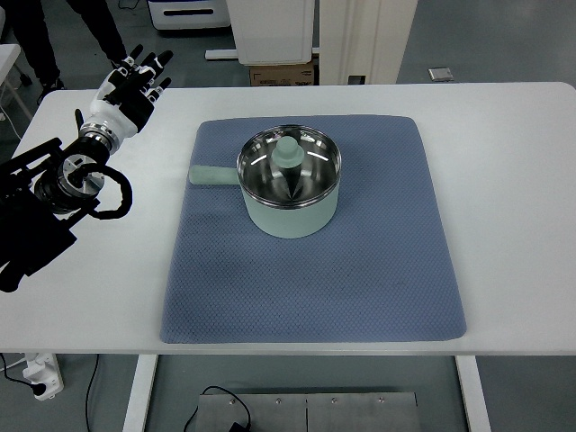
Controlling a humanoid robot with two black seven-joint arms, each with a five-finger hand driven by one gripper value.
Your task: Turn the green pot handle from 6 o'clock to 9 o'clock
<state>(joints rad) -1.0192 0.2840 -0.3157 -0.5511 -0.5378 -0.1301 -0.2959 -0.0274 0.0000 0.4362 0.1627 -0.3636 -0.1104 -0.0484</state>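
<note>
In the top view, a white worktop (504,180) carries a blue-grey quilted mat (315,279) that lies square across its middle. On the upper half of the mat stands the green pot (290,184), upright, its shiny steel inside seen through a clear lid. Its handle (212,175) sticks out flat toward the picture's left, at the nine o'clock side of the pot, and ends near the mat's left edge. Over the far inside of the pot sits a small pale green knob (290,151); it belongs to the lid resting on the pot.

The left arm (54,193) comes in from the picture's left edge, black and jointed, with a looped cable beside its wrist. It ends in the left hand (130,85), which lies over the far left corner of the worktop, well apart from the pot and off the mat. The fingers (155,65) are spread and extended, pointing away toward the upper right, and they hold nothing. The right arm does not show.

Beyond the far edge of the worktop stand a cardboard box (281,74) and white furniture panels. At the top left corner a person's dark trouser legs (36,36) are seen on the floor. Under the near left corner a power strip (40,373) lies with its cable.
</note>
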